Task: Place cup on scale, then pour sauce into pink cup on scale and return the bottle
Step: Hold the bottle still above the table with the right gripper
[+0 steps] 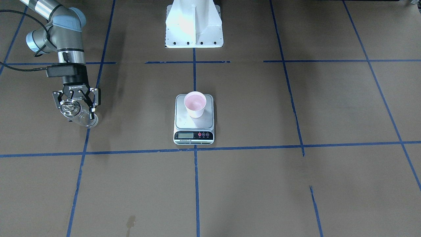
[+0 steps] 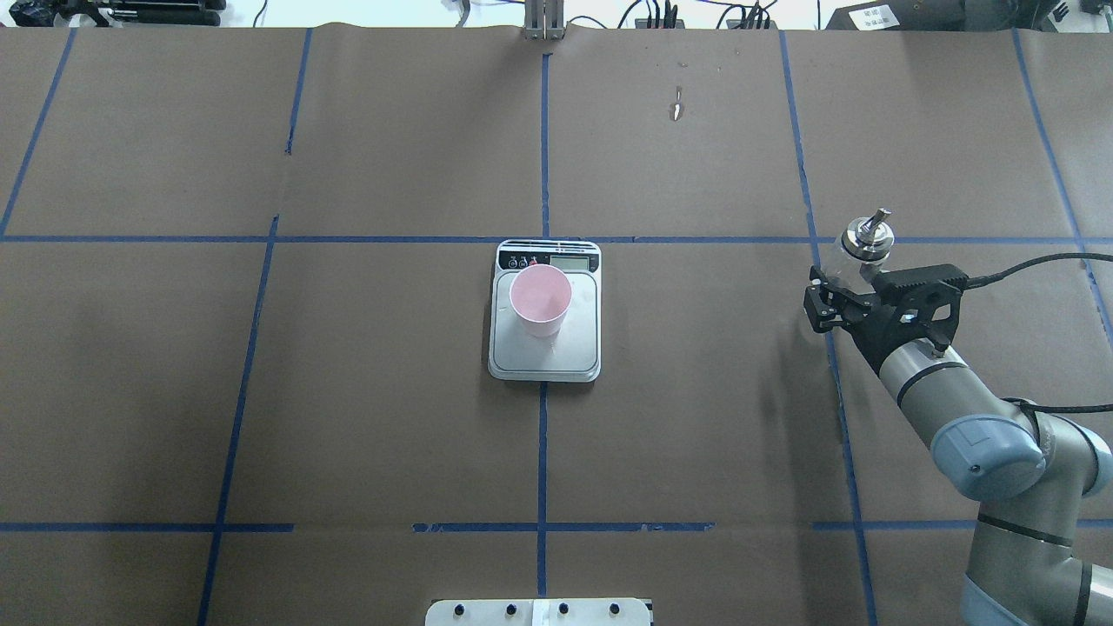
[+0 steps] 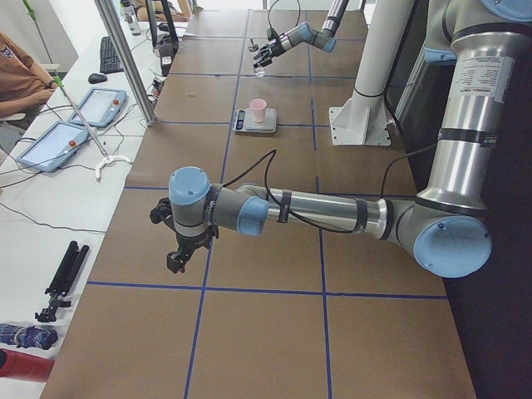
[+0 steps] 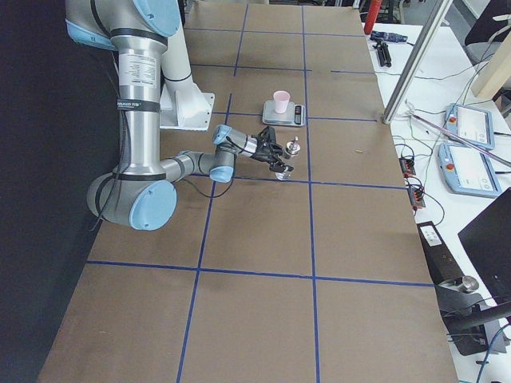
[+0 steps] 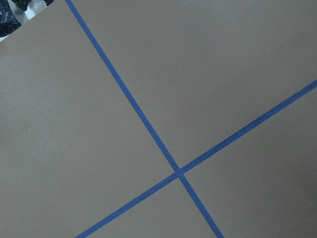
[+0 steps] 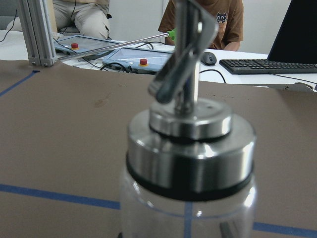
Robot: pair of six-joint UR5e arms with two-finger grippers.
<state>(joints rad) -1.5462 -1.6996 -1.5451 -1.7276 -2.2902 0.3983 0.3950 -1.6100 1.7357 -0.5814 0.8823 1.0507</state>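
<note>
The pink cup [image 1: 195, 103] stands upright on the steel platform of the scale [image 1: 194, 127], toward its back; it also shows in the overhead view [image 2: 540, 298]. My right gripper [image 1: 80, 117] is shut on the clear glass bottle [image 1: 85, 119], which is upright with its metal pourer cap [image 2: 863, 236] on top, low over the table far to the right of the scale. The right wrist view is filled by the bottle [image 6: 188, 163]. I cannot make out liquid in it. My left gripper [image 3: 177, 259] shows only in the left side view, and I cannot tell its state.
The white robot pedestal [image 1: 194, 26] stands behind the scale. Blue tape lines [image 5: 148, 131] cross the brown table. A small stain [image 1: 131, 222] lies near the operators' edge. Tablets and a keyboard [image 6: 267, 66] sit beyond the table's edge.
</note>
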